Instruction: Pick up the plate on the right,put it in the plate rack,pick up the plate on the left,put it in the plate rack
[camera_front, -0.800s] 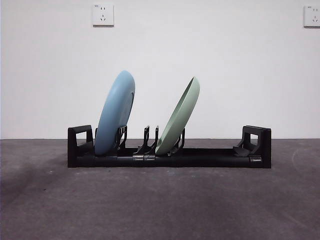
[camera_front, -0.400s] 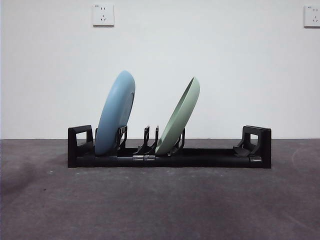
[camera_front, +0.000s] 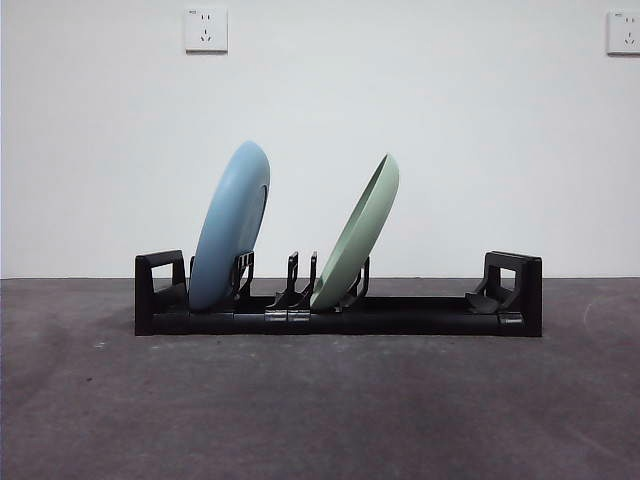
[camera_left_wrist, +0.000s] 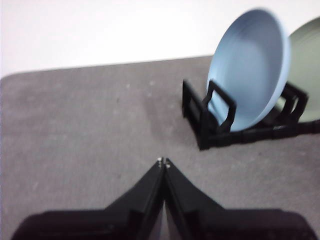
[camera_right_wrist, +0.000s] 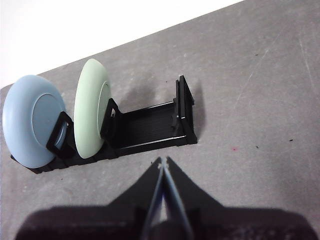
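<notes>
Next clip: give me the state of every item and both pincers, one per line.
blue plate: standing in the plate rack near its left end, leaning right
green plate: standing in the rack's middle slots, leaning right more steeply
plate rack: flat on the table, right half unfilled
left pincer: shut, holding nothing
right pincer: shut, holding nothing

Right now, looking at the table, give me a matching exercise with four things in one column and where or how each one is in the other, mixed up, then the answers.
Things:
1. blue plate
2. green plate
3. plate rack
4. left gripper

Descriptions:
A. shut, holding nothing, off to one side of the rack
B. leaning in a slot near the rack's middle
C. long, black, lying on the grey table
D. leaning in the slot next to one end handle

Pairs: 1-D, 2-B, 3-C, 4-A
</notes>
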